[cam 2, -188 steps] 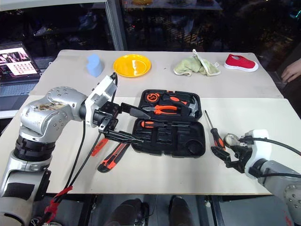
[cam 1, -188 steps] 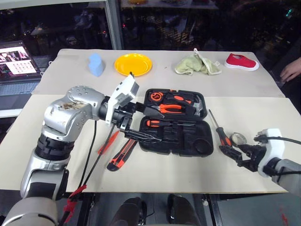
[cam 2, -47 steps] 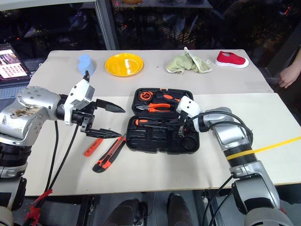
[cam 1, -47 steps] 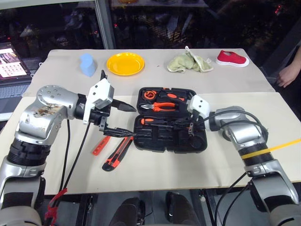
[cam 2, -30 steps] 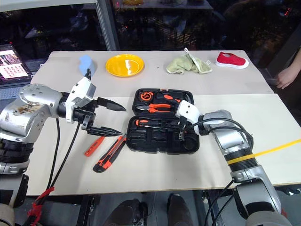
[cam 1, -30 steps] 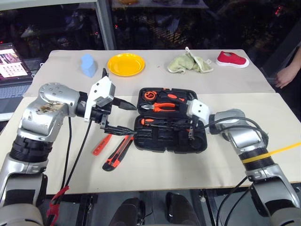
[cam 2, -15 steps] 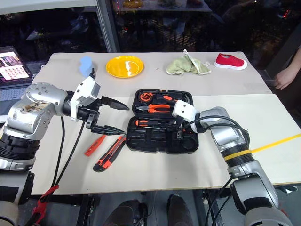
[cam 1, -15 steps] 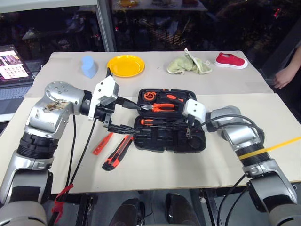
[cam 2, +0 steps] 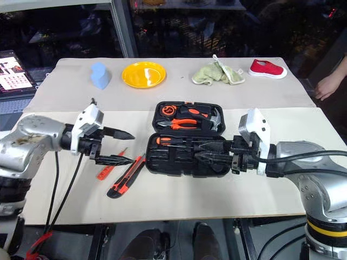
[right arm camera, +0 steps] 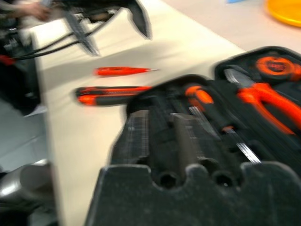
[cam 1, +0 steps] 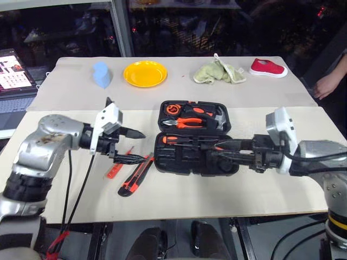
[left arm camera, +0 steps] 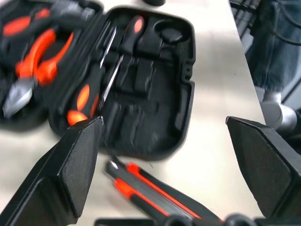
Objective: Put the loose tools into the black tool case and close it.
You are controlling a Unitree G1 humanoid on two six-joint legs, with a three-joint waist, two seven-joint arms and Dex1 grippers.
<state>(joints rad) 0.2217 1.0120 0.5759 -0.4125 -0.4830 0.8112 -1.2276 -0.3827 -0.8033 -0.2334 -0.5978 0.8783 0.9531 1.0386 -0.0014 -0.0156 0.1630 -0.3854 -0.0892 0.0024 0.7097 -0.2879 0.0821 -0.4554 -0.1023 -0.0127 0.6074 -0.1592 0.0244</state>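
At the left of the head view, the left gripper (cam 1: 132, 146) hovers over the table (cam 1: 179, 197) with its two black fingers spread wide and nothing between them. Just below and right of its lower finger lie the slim all-orange screwdriver (cam 1: 116, 168) and, beside it, the orange-and-black utility knife (cam 1: 136, 175), both flat on the table and slanting up to the right. The knife's upper end comes close to the case's lower left corner.

In the middle of the frame the black tool case (cam 1: 193, 146) lies open. Its far half holds orange-handled pliers (cam 1: 187, 121) and a tape measure (cam 1: 172, 110). Its near half carries two black-and-orange-handled screwdrivers (cam 1: 181, 140) lying side by side in the slots, as the left wrist view also shows. A round recess at the near half's right end is empty.

At the right, the right gripper (cam 1: 223, 152) reaches leftward over the near half of the case, its fingers apart and empty.
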